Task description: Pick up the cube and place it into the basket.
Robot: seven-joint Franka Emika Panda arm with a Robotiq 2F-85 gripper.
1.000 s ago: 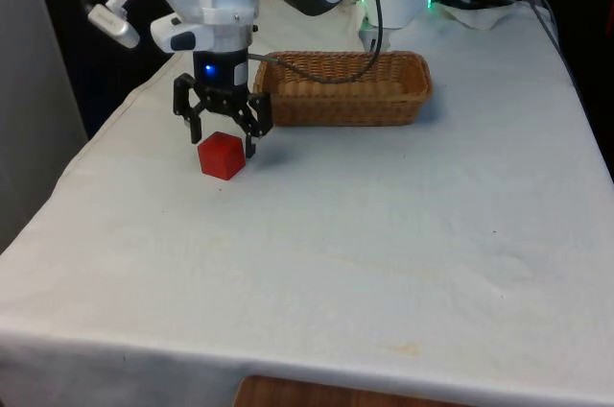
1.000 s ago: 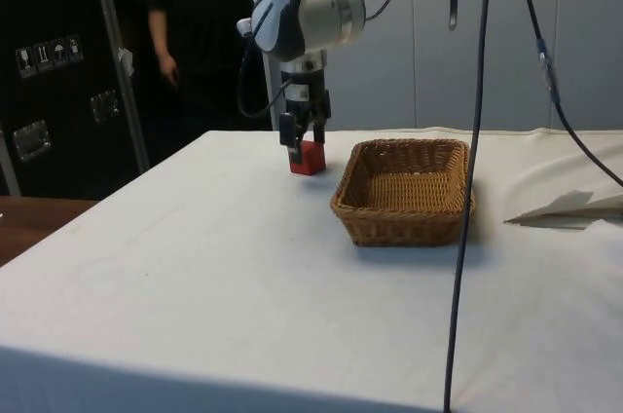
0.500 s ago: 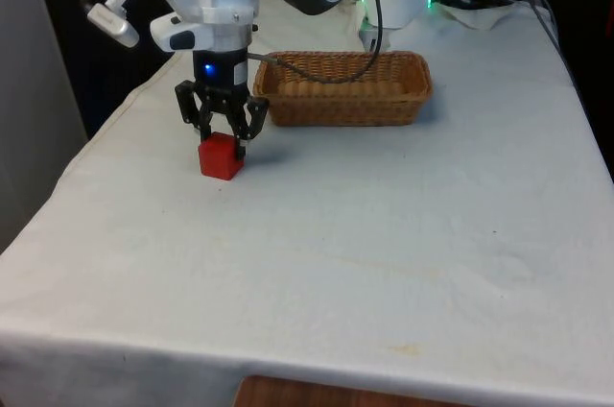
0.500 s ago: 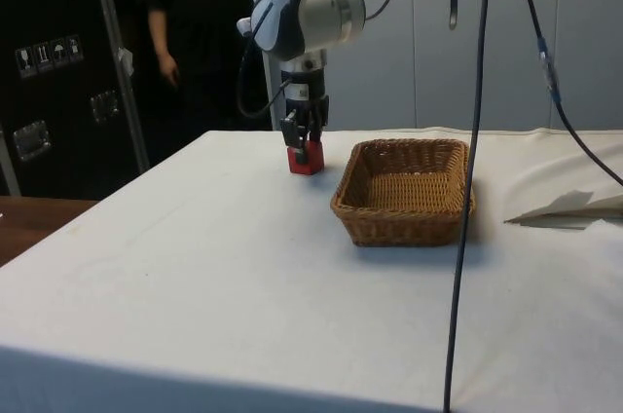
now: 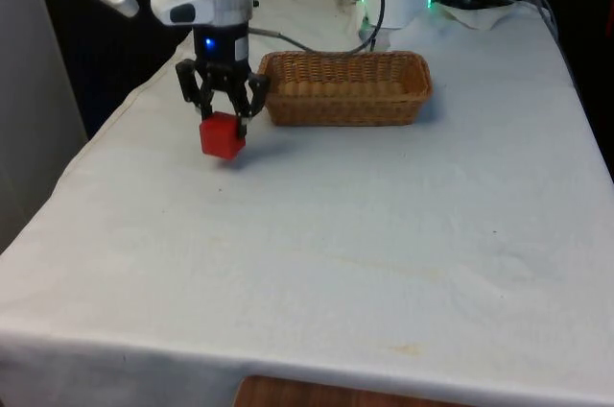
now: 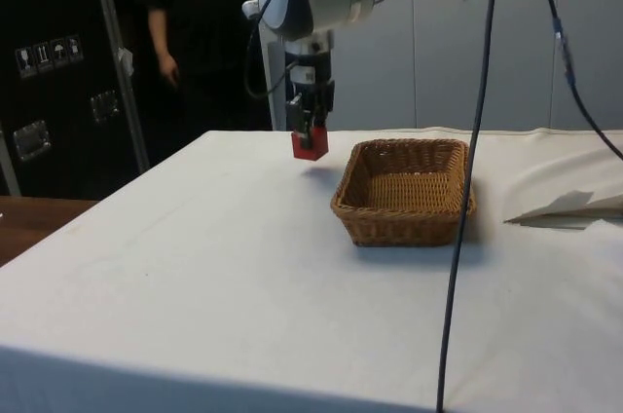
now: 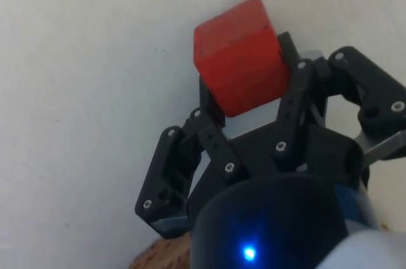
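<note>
Above bare cloth beside the basket (image 5: 345,88), the claw (image 5: 223,119) grips the cube (image 5: 222,134).

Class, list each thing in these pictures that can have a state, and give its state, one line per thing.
Hand: shut on the red cube, raised above the table.
Red cube: gripped between the fingers, lifted clear of the white cloth, slightly tilted.
Basket: upright on the cloth, nothing inside.
</note>
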